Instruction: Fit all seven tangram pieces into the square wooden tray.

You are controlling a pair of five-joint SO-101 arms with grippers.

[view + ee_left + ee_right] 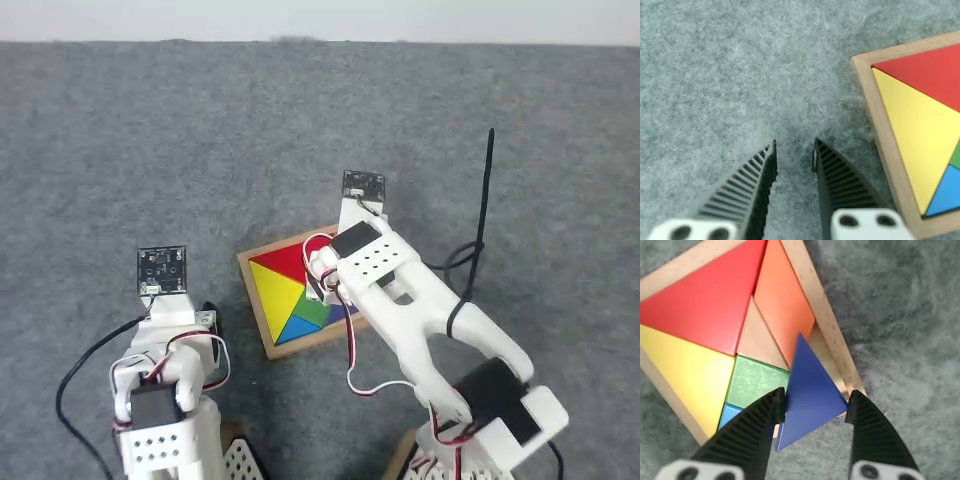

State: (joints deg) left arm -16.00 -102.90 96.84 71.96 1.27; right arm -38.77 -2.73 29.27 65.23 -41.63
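The square wooden tray point(255, 300) lies mid-table with a red triangle point(705, 300), yellow triangle point(685, 375), orange piece point(782, 300), green square point(755, 382) and a light blue piece point(730, 415) in it. A bare triangular gap point(757, 337) shows between red and orange. My right gripper point(816, 397) is shut on a dark blue triangle point(810, 390), held tilted over the tray's corner and overhanging its rim point(827, 325). My left gripper point(794, 150) stands open over bare carpet, beside the tray's rim point(875, 120), with nothing between its fingers.
Grey carpet covers the table all round the tray. The right arm point(400, 290) reaches over the tray's right half and hides it from above. A black cable point(485, 200) rises behind that arm. The left arm point(165, 390) sits at the near left.
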